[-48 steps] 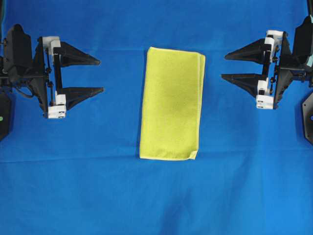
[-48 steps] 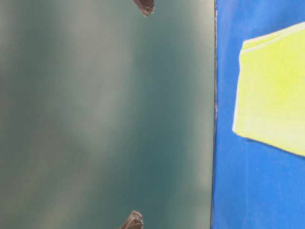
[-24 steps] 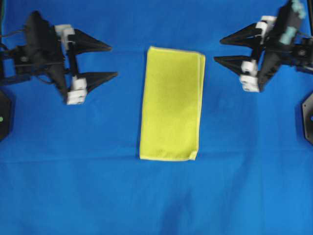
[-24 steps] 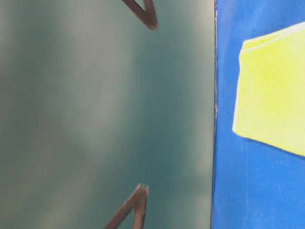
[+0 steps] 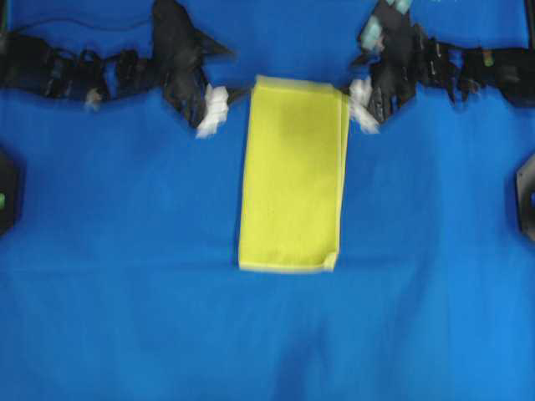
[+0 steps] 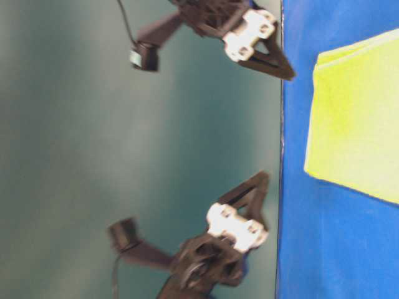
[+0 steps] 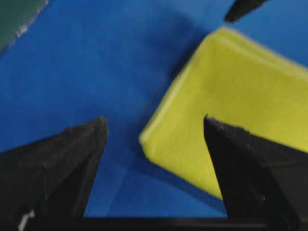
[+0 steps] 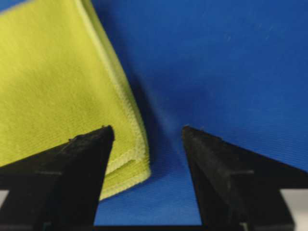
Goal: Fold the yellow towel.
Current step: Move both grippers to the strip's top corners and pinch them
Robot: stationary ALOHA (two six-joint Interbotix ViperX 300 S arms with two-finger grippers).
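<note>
The yellow towel [image 5: 292,171] lies flat on the blue cloth, folded into a tall rectangle with doubled layers along its right edge. My left gripper [image 5: 236,73] hovers at its far left corner, open. In the left wrist view that towel corner [image 7: 226,110] sits between the spread jaws of the left gripper [image 7: 154,120], untouched. My right gripper [image 5: 355,79] is at the far right corner, also open. In the right wrist view the layered hem corner of the towel [image 8: 57,82] lies between the fingers of the right gripper [image 8: 147,129], with nothing gripped.
A blue tablecloth [image 5: 125,292] covers the whole work surface. Black arm bases stand at the left edge [image 5: 5,196] and right edge [image 5: 527,196]. In the table-level view both grippers hang just off the cloth edge [image 6: 282,156] before a green wall [image 6: 75,143].
Both arms have swung from the sides in towards the towel's far corners and tipped downward. Their jaws stayed open. The towel has not moved.
</note>
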